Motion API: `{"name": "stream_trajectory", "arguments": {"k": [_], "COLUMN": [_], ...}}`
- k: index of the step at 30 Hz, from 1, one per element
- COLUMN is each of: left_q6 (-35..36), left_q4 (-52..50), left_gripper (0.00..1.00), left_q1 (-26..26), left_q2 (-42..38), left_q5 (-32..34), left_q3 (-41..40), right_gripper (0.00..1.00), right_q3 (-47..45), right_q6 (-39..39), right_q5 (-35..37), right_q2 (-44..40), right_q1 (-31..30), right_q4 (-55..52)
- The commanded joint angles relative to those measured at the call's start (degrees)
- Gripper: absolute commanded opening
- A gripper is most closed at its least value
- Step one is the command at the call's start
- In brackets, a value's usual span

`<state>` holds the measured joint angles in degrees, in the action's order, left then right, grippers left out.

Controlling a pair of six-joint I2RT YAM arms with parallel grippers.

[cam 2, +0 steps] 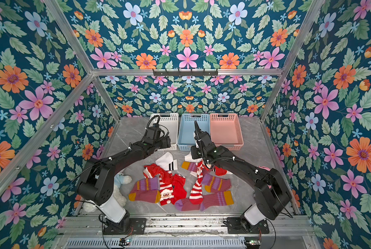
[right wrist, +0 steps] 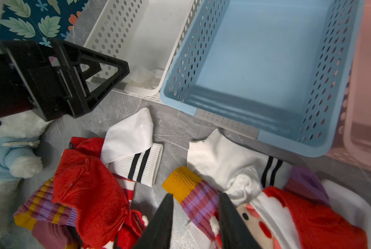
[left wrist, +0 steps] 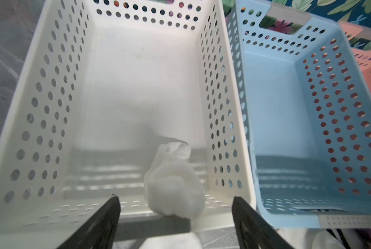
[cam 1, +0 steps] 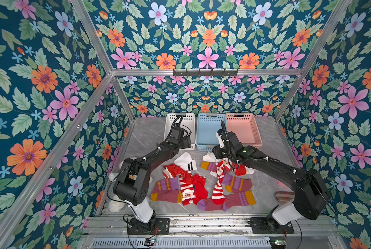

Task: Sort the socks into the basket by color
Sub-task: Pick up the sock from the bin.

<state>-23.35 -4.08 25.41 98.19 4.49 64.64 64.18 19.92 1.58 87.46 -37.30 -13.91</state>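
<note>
While the left gripper (left wrist: pixel 175 196), jaws released, hangs over the white basket (left wrist: pixel 51 97) containing one balled white sock (left wrist: pixel 173 183), the right gripper (right wrist: pixel 195 195), jaws parted, hovers above a maroon sock (right wrist: pixel 199 200) crosswise on the worktop (right wrist: pixel 173 129), mustard end leftward; blue basket (right wrist: pixel 266 54) bare.

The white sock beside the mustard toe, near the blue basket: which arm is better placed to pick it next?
Probably the right arm. The right gripper hovers open and empty, close beside that white sock. The left gripper is away over the white basket.
</note>
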Motion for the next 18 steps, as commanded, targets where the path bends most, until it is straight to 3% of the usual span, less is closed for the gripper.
{"name": "stream_trajectory", "arguments": {"k": [1,5,14,18], "left_q6": [0.72,0.85,1.11,1.20], "left_q4": [-2.71,-2.69,-3.22,-3.22], "left_gripper": [0.81,0.70,0.29,0.16], "left_q1": [0.17,0.23,0.26,0.25], "left_q2": [1.20,1.72,2.09,1.92], "left_q5": [0.97,0.91,0.66,1.32], "left_q3": [1.28,1.52,1.54,1.67], "right_gripper": [0.38,0.38,0.38,0.38], "right_q3": [-0.36,-0.81,-1.34,-1.65], "right_q6": [0.80,0.88,1.08,1.33], "right_q5": [1.13,1.56,1.84,1.93], "right_q2": [-0.79,-1.07,-1.15,-1.32], "right_q1": [0.07,0.27,0.22,0.29], "right_q4": [0.55,0.73,1.60,1.93]}}
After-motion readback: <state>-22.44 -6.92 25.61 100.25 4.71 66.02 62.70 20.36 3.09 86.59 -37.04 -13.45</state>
